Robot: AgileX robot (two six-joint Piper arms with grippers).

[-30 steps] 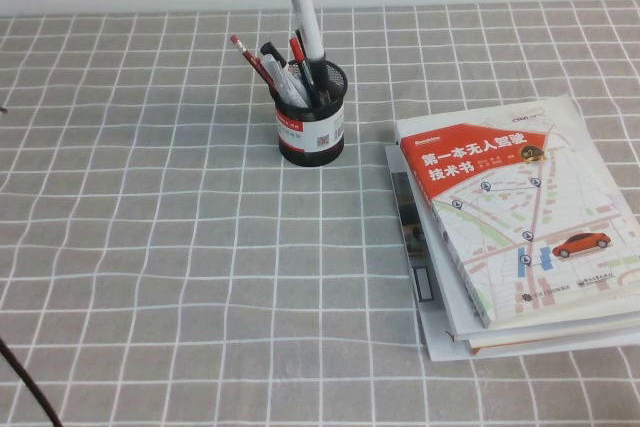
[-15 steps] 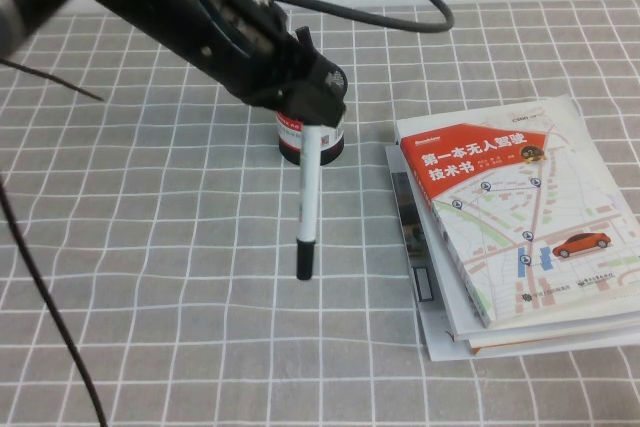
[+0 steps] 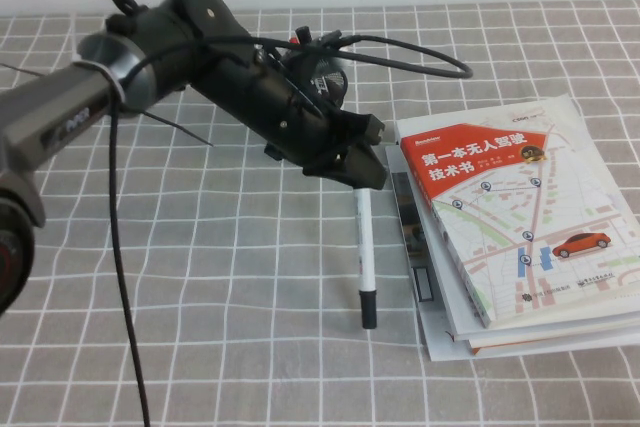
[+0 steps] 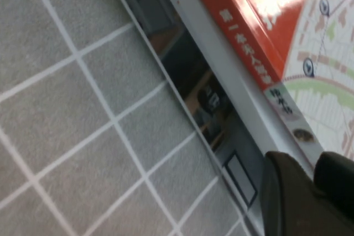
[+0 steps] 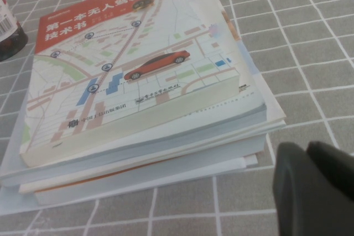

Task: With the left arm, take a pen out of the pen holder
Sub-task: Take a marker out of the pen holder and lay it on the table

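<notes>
Across the whole scene runs the worktop (image 3: 200,327), covered in grey cloth with a white grid. Over its far left part the black left arm (image 3: 200,57) reaches in from the robot's left and slants down toward the middle, with a black cable (image 3: 420,55) looping off it. On the robot's right lies a stack of books (image 3: 510,217); the top one is white with a red title band, a street-map drawing and a small red car.

Behind the arm, at the far middle, stands the black mesh pen holder (image 3: 333,75), mostly hidden, with a red pen top showing above it.

The left tool (image 3: 360,179) is out in front of the holder, just beside the stack's near-left edge. It is closed tightly on the top end of a white pen with a black cap (image 3: 364,247). The pen is clear of the holder and hangs nearly upright, cap end down, close beside the books; whether the cap touches the cloth cannot be told.

The right tool (image 5: 312,189) shows only in its own wrist view, low over the cloth near a corner of the stack; how far it is open I cannot tell.
</notes>
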